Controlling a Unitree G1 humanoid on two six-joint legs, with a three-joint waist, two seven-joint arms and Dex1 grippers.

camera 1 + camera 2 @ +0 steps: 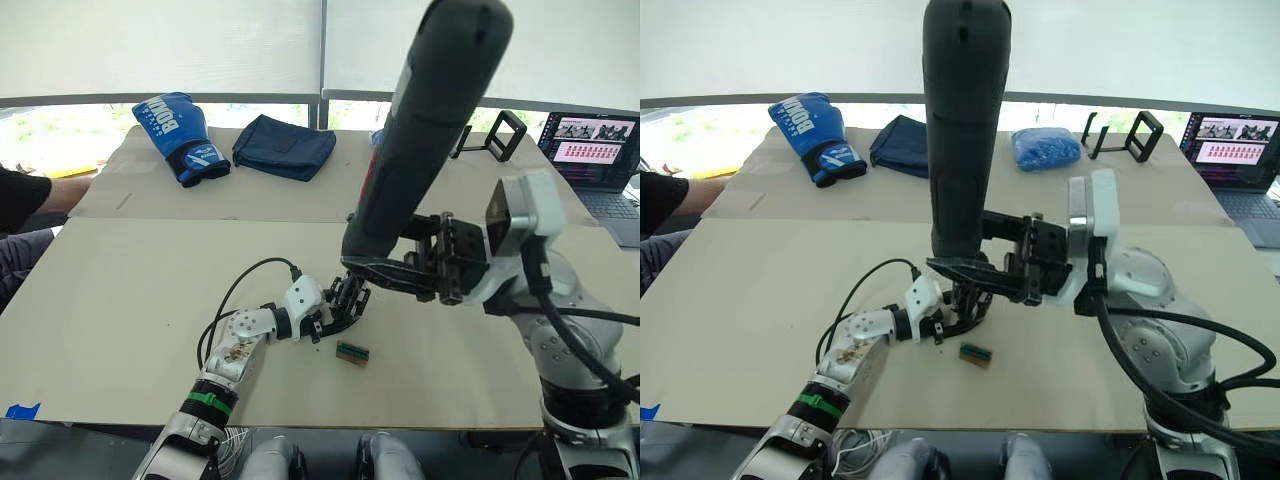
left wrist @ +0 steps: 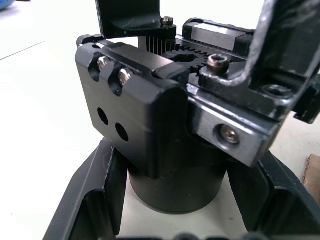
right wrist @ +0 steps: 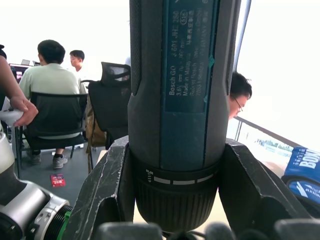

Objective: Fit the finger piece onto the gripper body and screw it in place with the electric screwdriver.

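Steadying the gripper body [image 2: 165, 125] on the table [image 1: 120, 300], my left tool [image 1: 335, 312] clasps its round base so it cannot turn. My right tool [image 1: 975, 275] grips the screwdriver [image 1: 962, 130] upright, bit down over the body, I judge for driving.

The screwdriver [image 1: 425, 130] bit is hidden behind the gripper body [image 1: 345, 300]. The frame edge cuts off its rounded end. The finger piece cannot be distinguished.
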